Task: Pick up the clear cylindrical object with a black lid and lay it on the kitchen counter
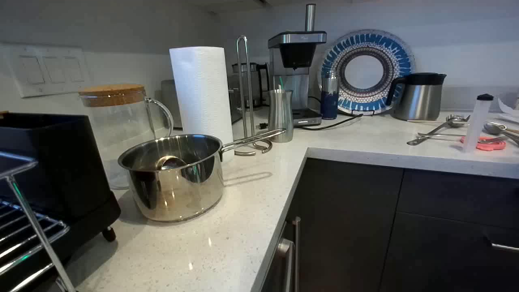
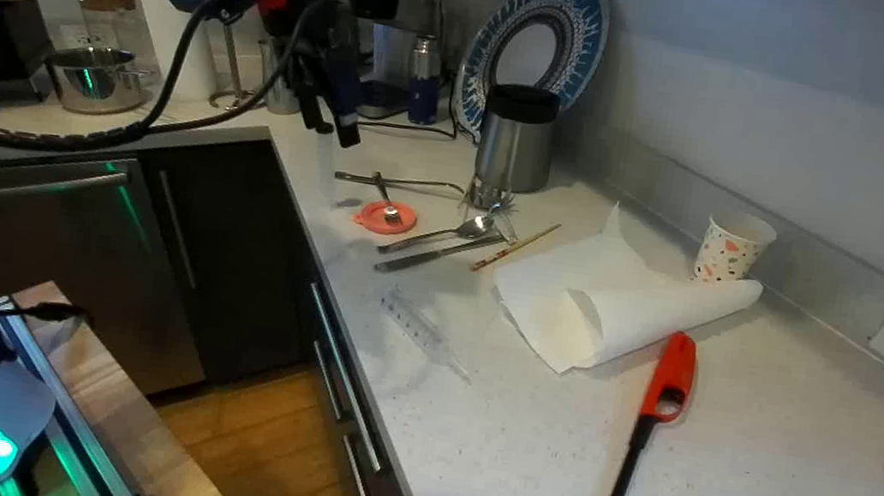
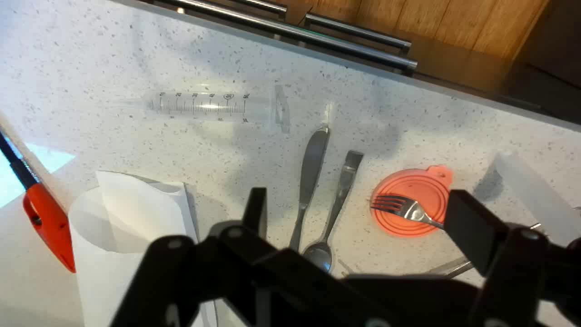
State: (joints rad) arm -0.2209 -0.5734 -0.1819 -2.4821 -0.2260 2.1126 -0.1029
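The clear cylinder (image 1: 475,123) with a black lid (image 1: 485,97) stands upright on the kitchen counter (image 1: 243,215), near its front edge. It also shows in an exterior view (image 2: 325,169), just below my gripper, its top close to the fingers. In the wrist view the cylinder (image 3: 538,195) lies to the right, outside the right finger, its top partly cut off. My gripper (image 2: 332,130) is open and empty above the counter; in the wrist view the jaws (image 3: 363,218) are wide apart with cutlery and an orange lid below them.
The orange lid (image 3: 411,202) bears a fork (image 3: 408,209). A knife (image 3: 313,165) and a spoon (image 3: 340,181) lie beside it. A clear syringe barrel (image 2: 422,327), white paper (image 2: 641,311), red lighter (image 2: 670,380), paper cup (image 2: 735,242) and steel jug (image 2: 518,151) are on the counter.
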